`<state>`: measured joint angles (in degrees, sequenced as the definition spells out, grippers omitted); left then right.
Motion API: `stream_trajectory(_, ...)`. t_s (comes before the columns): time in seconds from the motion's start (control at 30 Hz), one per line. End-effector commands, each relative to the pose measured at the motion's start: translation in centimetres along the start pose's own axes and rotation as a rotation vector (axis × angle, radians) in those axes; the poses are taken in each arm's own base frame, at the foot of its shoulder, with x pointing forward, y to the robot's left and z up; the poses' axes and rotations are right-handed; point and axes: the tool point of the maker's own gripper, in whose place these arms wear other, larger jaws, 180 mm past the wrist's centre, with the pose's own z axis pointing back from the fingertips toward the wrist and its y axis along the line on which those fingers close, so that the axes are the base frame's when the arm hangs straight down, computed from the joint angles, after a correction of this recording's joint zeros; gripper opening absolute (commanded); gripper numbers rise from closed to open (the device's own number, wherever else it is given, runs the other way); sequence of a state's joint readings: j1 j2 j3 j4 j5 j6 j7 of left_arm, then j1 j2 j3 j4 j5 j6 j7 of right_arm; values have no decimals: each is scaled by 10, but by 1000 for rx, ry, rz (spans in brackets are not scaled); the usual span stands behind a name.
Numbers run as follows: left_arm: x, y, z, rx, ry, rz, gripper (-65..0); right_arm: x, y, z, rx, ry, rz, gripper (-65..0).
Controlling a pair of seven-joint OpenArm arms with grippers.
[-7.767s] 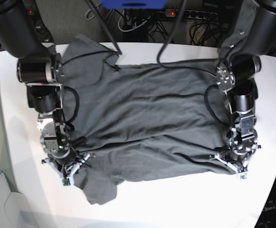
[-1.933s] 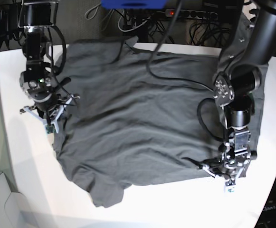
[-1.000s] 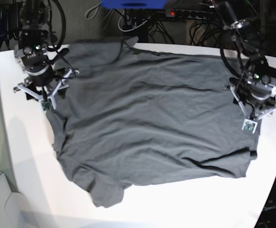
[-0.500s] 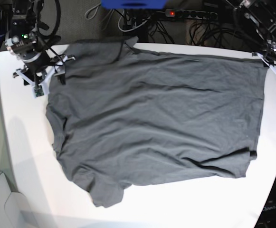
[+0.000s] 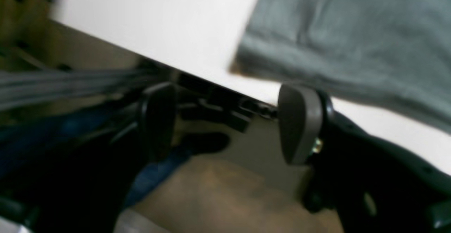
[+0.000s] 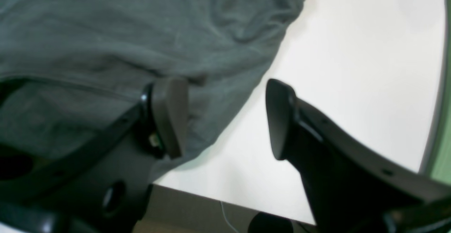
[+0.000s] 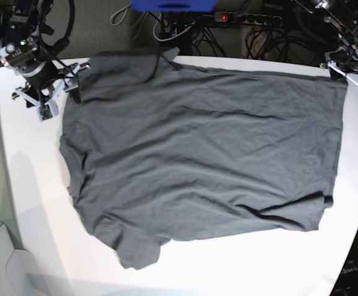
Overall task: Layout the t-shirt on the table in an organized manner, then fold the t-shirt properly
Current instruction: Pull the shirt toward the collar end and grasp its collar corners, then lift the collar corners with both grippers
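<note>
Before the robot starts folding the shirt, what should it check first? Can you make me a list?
1. T-shirt spread out on the table: ok, mostly flat.
2. Wrinkles gone: not ok, creases near the bottom edge.
3. Bottom-left sleeve laid flat: not ok, looks bunched.
4. Left gripper let go: ok, open, nothing between its fingers.
5. Right gripper let go: ok, open beside the shirt's edge.
6. Top sleeve fully on the table: cannot tell.

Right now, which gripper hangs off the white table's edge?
The left gripper: its open jaws frame the floor beyond the white tabletop's edge. The right gripper, also open, straddles the dark charcoal-grey cloth t-shirt's border over the table.
</note>
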<state>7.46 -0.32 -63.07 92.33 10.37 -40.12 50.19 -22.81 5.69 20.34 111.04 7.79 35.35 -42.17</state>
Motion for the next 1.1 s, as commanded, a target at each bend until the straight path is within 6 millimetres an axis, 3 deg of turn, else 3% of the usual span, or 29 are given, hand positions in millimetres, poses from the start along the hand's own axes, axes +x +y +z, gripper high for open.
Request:
stream_trajectory(0.0, 21, 3, 1, -1, -79, 9, -209, 5, 0, 3, 0, -23, 10, -292)
stream_trajectory(0.43, 22, -3, -14, -40, -108, 73, -209, 4, 0, 4, 1, -21, 10, -292)
stream_trajectory(1.07, 30, -14, -16, -78, -137, 99, -211, 3, 2, 3, 5, -18, 11, -293)
